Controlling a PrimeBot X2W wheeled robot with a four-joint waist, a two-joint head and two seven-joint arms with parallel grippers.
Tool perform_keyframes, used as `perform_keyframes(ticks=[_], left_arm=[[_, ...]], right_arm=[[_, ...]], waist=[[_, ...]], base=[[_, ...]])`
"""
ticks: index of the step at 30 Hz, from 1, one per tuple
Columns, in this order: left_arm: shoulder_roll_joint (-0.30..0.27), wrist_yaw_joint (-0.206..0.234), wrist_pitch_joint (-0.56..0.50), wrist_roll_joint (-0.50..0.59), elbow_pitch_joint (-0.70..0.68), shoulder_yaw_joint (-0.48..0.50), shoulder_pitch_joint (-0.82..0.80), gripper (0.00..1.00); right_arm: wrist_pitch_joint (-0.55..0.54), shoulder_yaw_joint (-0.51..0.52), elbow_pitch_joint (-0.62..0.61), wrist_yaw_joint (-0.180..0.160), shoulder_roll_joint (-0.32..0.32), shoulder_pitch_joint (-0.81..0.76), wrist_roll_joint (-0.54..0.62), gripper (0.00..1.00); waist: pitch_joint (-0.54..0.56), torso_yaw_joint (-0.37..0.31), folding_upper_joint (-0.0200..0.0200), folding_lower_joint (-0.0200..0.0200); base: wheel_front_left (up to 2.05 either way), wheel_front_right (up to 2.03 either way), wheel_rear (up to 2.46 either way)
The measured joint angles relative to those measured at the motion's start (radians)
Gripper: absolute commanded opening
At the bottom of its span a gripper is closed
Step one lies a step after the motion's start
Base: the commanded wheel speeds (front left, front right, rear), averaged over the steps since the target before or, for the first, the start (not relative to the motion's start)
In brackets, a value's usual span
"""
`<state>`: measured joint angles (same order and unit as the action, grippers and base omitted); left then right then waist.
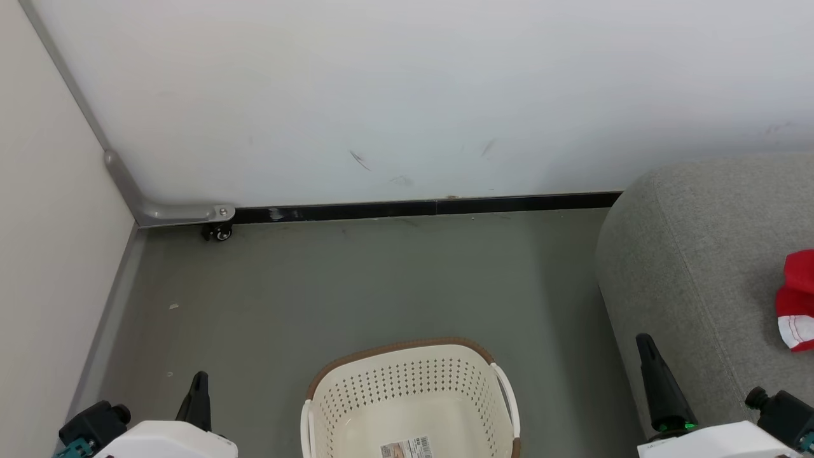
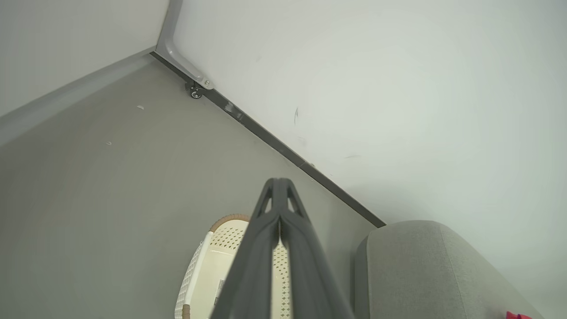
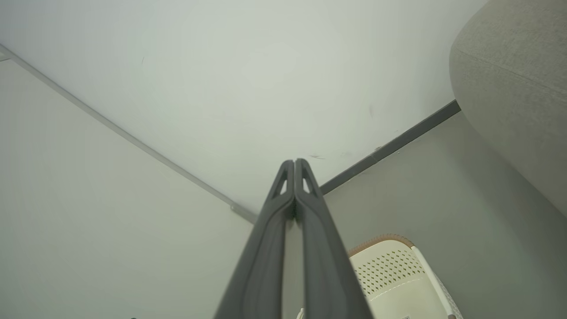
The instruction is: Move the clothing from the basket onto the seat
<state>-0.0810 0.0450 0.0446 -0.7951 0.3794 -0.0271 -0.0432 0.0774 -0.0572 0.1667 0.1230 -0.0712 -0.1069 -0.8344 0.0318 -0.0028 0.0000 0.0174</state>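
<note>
The cream basket (image 1: 407, 381) with a brown rim stands on the grey floor at the bottom middle; what shows of its inside holds no cloth, just a label on the bottom. Red clothing (image 1: 796, 299) with white trim lies on the grey seat (image 1: 699, 267) at the right edge. My left gripper (image 1: 200, 388) is shut at the lower left, left of the basket, holding nothing. My right gripper (image 1: 643, 343) is shut at the lower right, in front of the seat's side, also holding nothing. In the left wrist view the shut fingertips (image 2: 278, 182) point over the basket (image 2: 221, 266); the right wrist view shows shut fingertips (image 3: 294, 163).
A white wall with a black skirting strip (image 1: 420, 207) runs behind. A metal bracket with a small caster (image 1: 219, 233) sits in the left corner where a side wall meets it. Bare grey floor (image 1: 356, 286) lies between basket and wall.
</note>
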Motion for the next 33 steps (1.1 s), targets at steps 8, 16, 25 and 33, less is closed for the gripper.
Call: perform_keyframes(ticks=[8, 16, 25, 33], left_arm=[[0.005, -0.020, -0.020, -0.111, -0.012, 0.016, 0.000, 0.00], [0.015, -0.047, -0.045, -0.222, -0.023, 0.034, -0.001, 0.00], [0.020, -0.073, -0.073, -0.349, -0.038, 0.051, -0.003, 0.00], [0.024, -0.092, -0.097, -0.464, -0.049, 0.070, -0.010, 0.00]], right_arm=[[-0.012, 0.011, 0.012, 0.000, -0.009, 0.025, -0.125, 0.00], [-0.026, 0.017, 0.030, 0.000, -0.019, 0.044, -0.249, 0.00], [-0.035, 0.024, 0.040, 0.000, -0.027, 0.072, -0.386, 0.00], [-0.046, 0.033, 0.054, 0.000, -0.033, 0.098, -0.509, 0.00]], waist=[[-0.001, 0.001, 0.0000, -0.0026], [-0.009, 0.001, 0.0000, -0.0098], [-0.019, 0.002, 0.0000, -0.0152], [-0.025, 0.002, 0.0000, -0.0162]], base=[[0.00, 0.00, 0.00], [0.00, 0.00, 0.00], [0.00, 0.00, 0.00], [0.00, 0.00, 0.00]])
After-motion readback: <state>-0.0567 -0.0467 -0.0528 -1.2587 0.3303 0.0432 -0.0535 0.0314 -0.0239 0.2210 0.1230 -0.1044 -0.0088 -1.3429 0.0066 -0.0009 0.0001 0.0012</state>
